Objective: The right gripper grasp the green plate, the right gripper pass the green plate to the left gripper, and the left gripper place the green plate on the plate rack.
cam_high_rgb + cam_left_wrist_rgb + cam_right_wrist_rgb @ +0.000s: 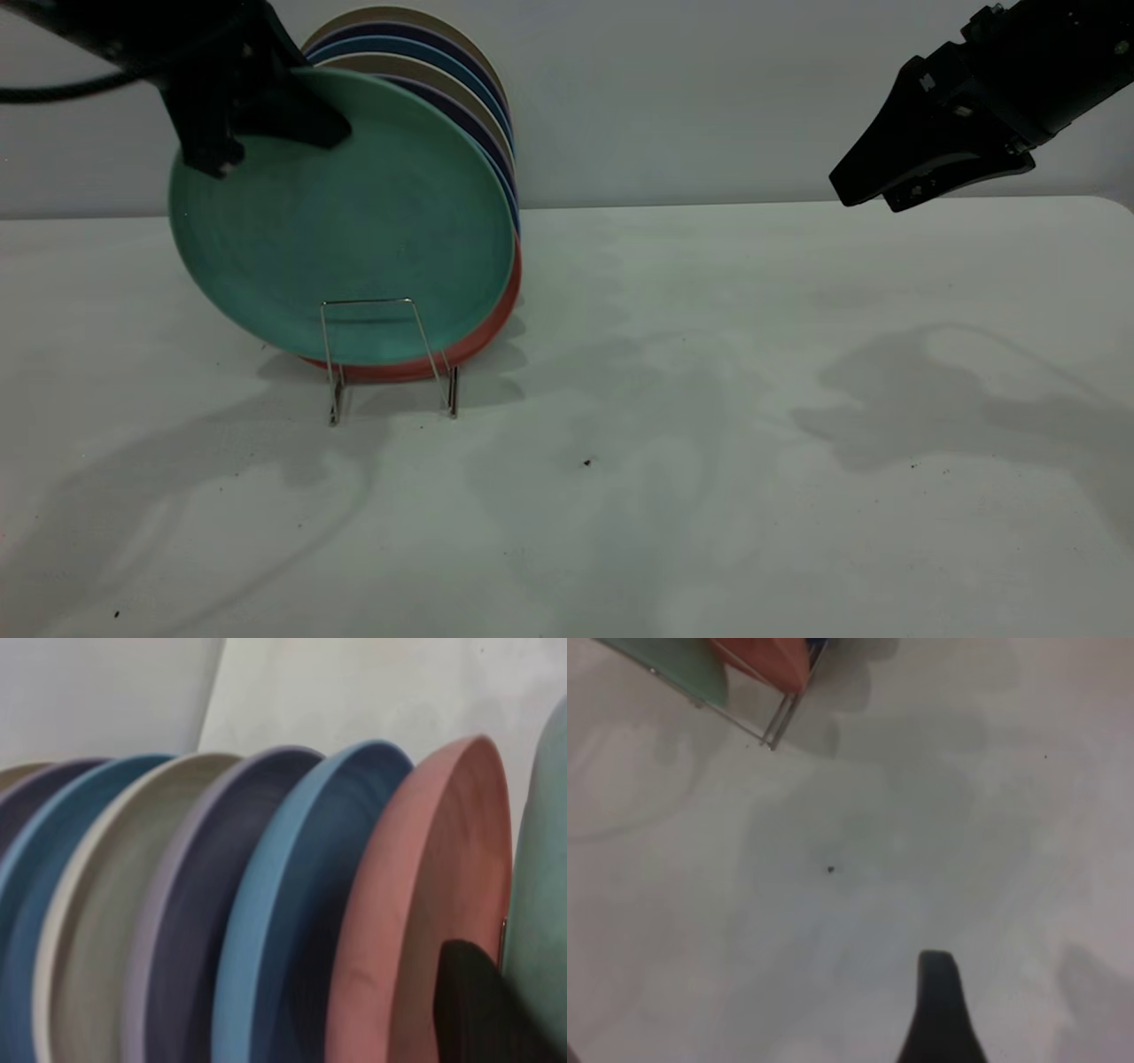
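The round teal-green matte plate (354,230) was held nearly upright just above its place at the front of the thin silvery wire plate rack (390,359), its lower edge behind the front loop and its back clear of the salmon-pink plate (425,904) next behind it. Further back stood a row of blue, beige and dark plates (221,921).

The left gripper (257,133), black with long tapered jaws and a trailing cable, was clamped over the green plate's upper-left rim, one jaw across the front face and the other behind.

The right gripper (912,177), black with wedge-shaped jaws, hung high at the right, well apart from the rack, holding nothing; its jaws were nearly fully open.

Judgement: the plate appeared stiff and fairly light, with a matte, moderately grippy surface. The rim was the only sensible purchase, since the flat face offered nothing to pinch. Held off-centre at the top, it would tend to swing or roll along the wire. A hard knock could chip it or jostle its neighbours.
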You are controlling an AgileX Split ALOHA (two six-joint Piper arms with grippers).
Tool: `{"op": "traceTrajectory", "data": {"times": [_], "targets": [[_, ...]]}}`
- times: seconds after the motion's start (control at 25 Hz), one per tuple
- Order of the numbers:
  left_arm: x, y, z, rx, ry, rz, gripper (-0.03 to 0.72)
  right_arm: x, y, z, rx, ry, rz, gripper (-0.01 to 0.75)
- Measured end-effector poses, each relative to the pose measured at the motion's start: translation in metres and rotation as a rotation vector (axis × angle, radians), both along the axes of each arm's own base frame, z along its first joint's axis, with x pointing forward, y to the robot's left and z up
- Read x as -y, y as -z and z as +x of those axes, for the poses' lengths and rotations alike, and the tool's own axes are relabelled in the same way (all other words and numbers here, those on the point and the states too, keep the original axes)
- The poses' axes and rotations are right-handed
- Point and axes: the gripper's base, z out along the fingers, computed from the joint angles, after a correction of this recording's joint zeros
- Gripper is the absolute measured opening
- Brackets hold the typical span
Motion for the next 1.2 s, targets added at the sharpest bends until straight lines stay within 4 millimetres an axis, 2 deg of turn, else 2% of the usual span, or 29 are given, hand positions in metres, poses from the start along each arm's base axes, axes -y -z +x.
{"op": "traceTrajectory", "data": {"times": [0.16, 0.28, 0.36, 0.48, 0.6, 0.76, 0.88, 1.0, 1.2], "targets": [[0.000, 0.009, 0.003, -0.013, -0.010, 0.007, 0.112, 0.000, 0.000, 0.000, -0.005, 0.002, -0.004, 0.579], [0.000, 0.011, 0.003, -0.016, -0.013, 0.008, 0.144, 0.001, 0.001, -0.001, -0.012, 0.004, -0.009, 0.579], [0.000, 0.010, 0.003, -0.021, -0.010, 0.001, 0.206, 0.001, 0.001, -0.001, -0.013, 0.006, -0.009, 0.579], [0.002, 0.009, 0.001, -0.032, 0.010, -0.011, 0.340, 0.001, 0.001, -0.001, -0.013, 0.006, -0.009, 0.579], [0.005, -0.003, -0.006, -0.039, 0.055, -0.039, 0.435, 0.001, 0.001, 0.000, -0.011, 0.009, -0.011, 0.579], [0.008, -0.028, -0.017, -0.046, 0.062, -0.099, 0.475, 0.001, 0.000, 0.000, -0.009, 0.010, -0.011, 0.579], [0.005, -0.049, -0.021, -0.087, -0.099, -0.171, 0.478, 0.001, -0.011, -0.004, -0.007, 0.013, -0.007, 0.579], [-0.005, -0.064, -0.024, -0.122, -0.314, -0.189, 0.480, 0.005, -0.033, -0.011, -0.021, 0.047, -0.059, 0.579], [-0.023, -0.088, -0.043, -0.244, -0.668, -0.223, 0.480, 0.029, -0.078, -0.034, -0.118, 0.221, -0.292, 0.554]]}}
